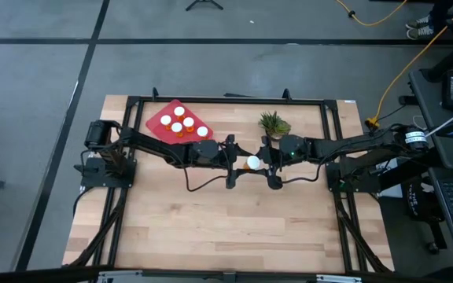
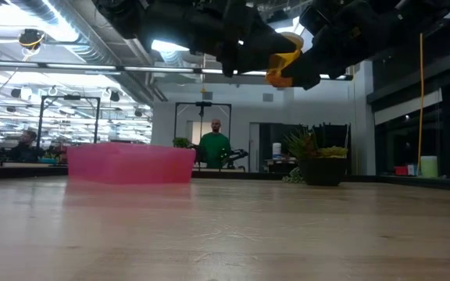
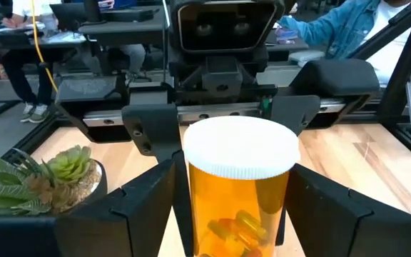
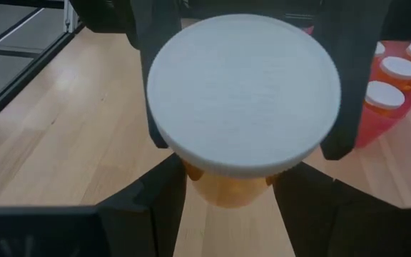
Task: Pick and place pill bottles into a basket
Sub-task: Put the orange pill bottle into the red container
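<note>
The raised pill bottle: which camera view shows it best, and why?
Left wrist view: the raised pill bottle fills it, pills visible. Right wrist shows mostly its cap; high, a white dot; low, an orange sliver.

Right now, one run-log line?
orange white-capped pill bottle: aloft, gripped by right end effector | left end effector: alongside | red-pink plastic basket: five bottles inside

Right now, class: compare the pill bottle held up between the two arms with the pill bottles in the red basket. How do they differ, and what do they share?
1. The held bottle hangs above the table's middle between both grippers; the basket bottles stand inside the basket.
2. The held bottle is alone; the basket bottles number five, clustered.
Shared: orange bodies, round white caps.
</note>
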Available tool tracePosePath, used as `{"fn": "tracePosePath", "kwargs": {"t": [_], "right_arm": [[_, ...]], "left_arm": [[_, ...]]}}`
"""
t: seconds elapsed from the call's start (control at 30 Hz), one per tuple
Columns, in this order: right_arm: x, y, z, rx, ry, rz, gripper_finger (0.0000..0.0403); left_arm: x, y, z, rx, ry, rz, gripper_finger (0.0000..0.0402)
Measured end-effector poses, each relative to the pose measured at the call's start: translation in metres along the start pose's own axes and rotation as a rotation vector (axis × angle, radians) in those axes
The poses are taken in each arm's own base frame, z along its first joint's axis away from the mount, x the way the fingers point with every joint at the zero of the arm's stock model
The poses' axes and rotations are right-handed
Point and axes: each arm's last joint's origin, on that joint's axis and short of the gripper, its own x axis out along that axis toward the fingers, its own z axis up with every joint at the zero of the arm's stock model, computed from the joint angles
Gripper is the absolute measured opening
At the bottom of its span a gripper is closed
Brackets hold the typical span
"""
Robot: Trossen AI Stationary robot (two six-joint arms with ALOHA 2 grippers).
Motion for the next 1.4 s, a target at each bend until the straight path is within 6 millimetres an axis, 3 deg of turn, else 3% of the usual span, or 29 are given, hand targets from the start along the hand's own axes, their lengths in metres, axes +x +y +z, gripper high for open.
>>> {"fn": "tracePosePath", "kwargs": {"t": [0.17,0.47,0.87,1.27,1.4], "right_arm": [[0.000,0.000,0.000,0.000,0.000,0.000,0.0194],[0.000,0.000,0.000,0.000,-0.001,-0.001,0.0194],[0.000,0.000,0.001,-0.019,-0.006,-0.003,0.0194],[-0.014,-0.006,0.005,-0.042,-0.018,-0.029,0.0215],[-0.020,-0.006,0.006,-0.032,-0.005,-0.031,0.0225]], "left_arm": [[0.000,0.000,0.000,0.021,0.001,-0.001,0.0237],[0.000,-0.001,0.000,0.037,0.000,-0.035,0.0186],[-0.001,-0.001,0.002,0.076,-0.004,-0.021,0.0186],[-0.032,0.002,0.034,0.118,-0.002,-0.016,0.0185],[-0.035,0.003,0.034,0.121,0.023,-0.017,0.0185]]}}
